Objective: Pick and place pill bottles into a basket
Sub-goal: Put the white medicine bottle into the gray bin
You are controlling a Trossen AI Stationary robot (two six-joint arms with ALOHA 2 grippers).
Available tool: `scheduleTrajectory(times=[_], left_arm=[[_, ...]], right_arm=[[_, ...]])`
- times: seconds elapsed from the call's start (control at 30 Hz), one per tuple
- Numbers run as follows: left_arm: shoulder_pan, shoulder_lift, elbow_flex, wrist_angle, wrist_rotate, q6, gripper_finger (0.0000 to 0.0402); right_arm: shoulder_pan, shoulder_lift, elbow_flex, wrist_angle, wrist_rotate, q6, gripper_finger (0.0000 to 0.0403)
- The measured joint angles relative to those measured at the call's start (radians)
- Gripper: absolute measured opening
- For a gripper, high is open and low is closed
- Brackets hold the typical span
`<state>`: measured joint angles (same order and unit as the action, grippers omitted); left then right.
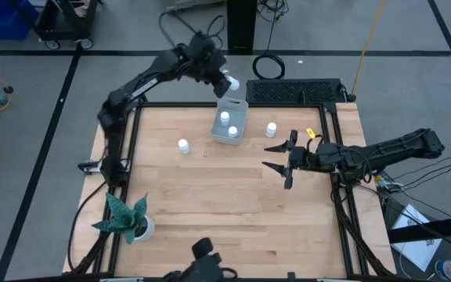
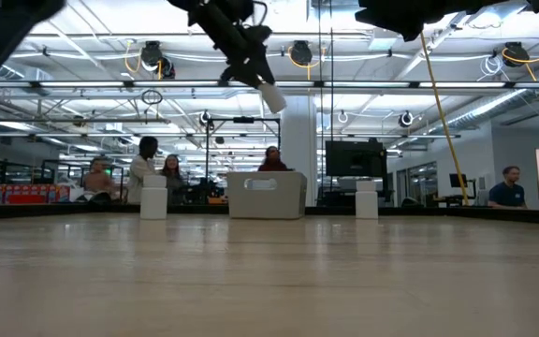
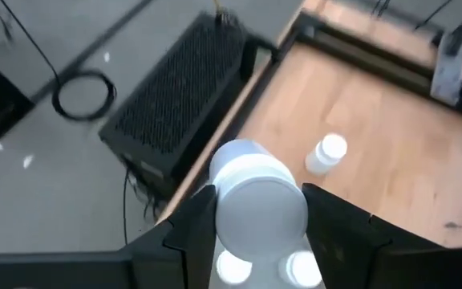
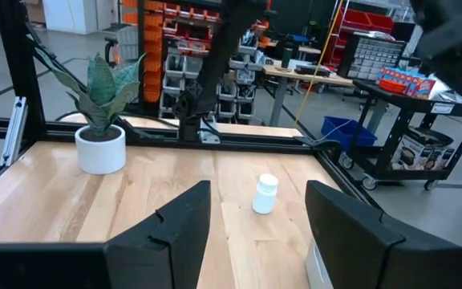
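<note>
A white pill bottle [image 1: 232, 83] hangs in the air over the table's far edge, just beyond the basket [image 1: 243, 117], with my left gripper [image 1: 226, 80] shut on it. The pale basket stands on the table and holds two bottles [image 1: 224, 118] [image 1: 232, 131]. One bottle [image 1: 183, 146] stands on the wood left of the basket and another [image 1: 271, 129] right of it. My right gripper [image 1: 276, 157] waits open at the table's right, with nothing between its fingers. My left gripper pinches the bottle's round side [image 3: 215, 210] between its two fingers [image 3: 189, 233]. The fingers slant down from the table's far left. The bottle [image 2: 271, 96] is tilted, lifted clear, and sticks out beyond the fingertips.
A black ridged box [image 1: 292, 92] lies just past the table's far edge, right of the held bottle. A green plant in a white pot [image 1: 130, 221] stands at the near left corner. Bare wood lies between basket and near edge. People sit in the room beyond.
</note>
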<state>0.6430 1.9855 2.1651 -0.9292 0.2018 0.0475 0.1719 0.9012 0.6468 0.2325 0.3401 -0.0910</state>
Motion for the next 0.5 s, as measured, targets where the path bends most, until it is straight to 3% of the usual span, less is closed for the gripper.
scheduleTrajectory(times=[0.17, 0.5], left_arm=[[-0.003, 0.137, 0.158, -0.123, 0.000, 0.010, 0.0177], [-0.010, 0.249, 0.182, -0.133, -0.001, -0.001, 0.0175]], right_arm=[[0.000, 0.000, 0.000, 0.000, 0.000, 0.000, 0.0196], [0.000, 0.000, 0.000, -0.006, 0.000, 0.001, 0.0196]])
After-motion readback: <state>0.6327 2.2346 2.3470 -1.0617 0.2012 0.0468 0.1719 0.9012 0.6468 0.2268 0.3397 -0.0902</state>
